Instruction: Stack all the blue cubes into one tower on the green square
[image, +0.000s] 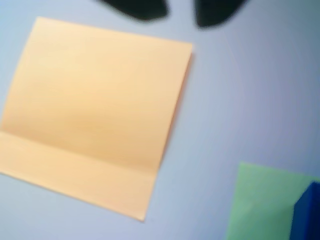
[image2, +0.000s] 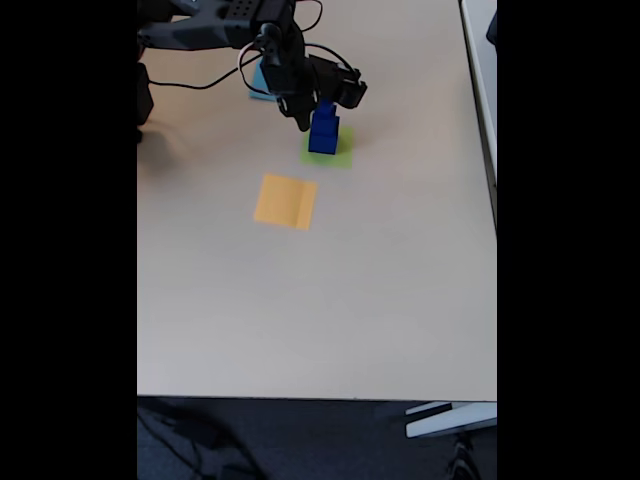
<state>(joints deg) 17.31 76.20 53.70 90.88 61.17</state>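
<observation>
Pale beige and bare over most of its surface, the desk (image2: 330, 300) is seen from above in the fixed view, with a dark floor showing below its near edge. Toward the far edge, a little left of the middle, lies the green square (image2: 343, 152), flat on the desk. On it stands the tower (image2: 323, 132), a dark-blue stack of the blue cubes, wider at the bottom and narrower above; how many cubes make it up cannot be counted at this size. The tower sits on the left part of the green square, leaving green paper bare to its right and along its near side.

Just left of the tower's top hangs the gripper (image2: 303, 118), a black two-finger hand at the end of the black arm (image2: 215, 25), which reaches in from the far left corner of the desk with thin cables looping beside it. In the wrist view the gripper (image: 181, 12) appears as two dark, blurred fingertips at the top edge with a clear gap between them, so the fingers stand apart and hold nothing.

Nearer than the green square and to its left lies an orange-yellow square (image2: 285, 201), apart from it; the wrist view shows a fold line across this paper. Behind the arm, near the far edge, a corner of a light-blue square (image2: 259, 86) peeks out.
</observation>
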